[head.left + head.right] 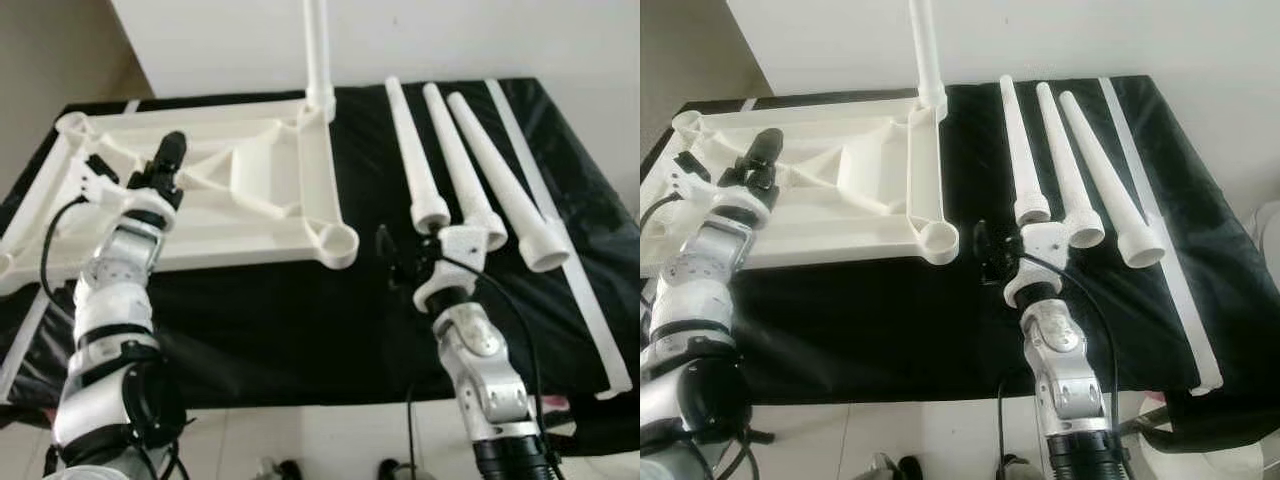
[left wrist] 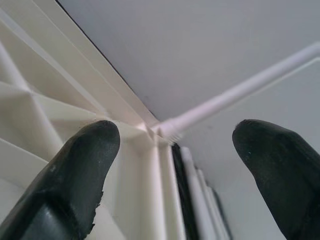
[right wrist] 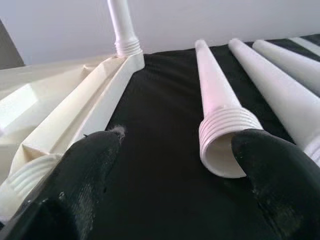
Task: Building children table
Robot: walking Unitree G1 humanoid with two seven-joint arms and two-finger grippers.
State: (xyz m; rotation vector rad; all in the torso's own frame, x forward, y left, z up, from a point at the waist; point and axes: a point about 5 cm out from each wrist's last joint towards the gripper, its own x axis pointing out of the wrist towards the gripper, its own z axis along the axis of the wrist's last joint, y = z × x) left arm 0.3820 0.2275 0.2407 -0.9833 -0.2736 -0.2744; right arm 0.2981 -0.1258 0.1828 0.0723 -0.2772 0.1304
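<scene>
Three loose legs (image 1: 455,165) lie right of the upturned tabletop (image 1: 200,190), threaded ends near. One leg (image 1: 318,55) stands screwed in. Right gripper (image 1: 400,262), jaws wide, faces the nearest leg; left gripper (image 1: 165,165) hovers wide over the frame.

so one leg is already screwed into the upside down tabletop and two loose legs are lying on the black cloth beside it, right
Not quite: three loose legs lie on the black cloth, not two, as the left eye view shows. The rest holds: one leg stands screwed into the far corner of the upside-down tabletop.
</scene>
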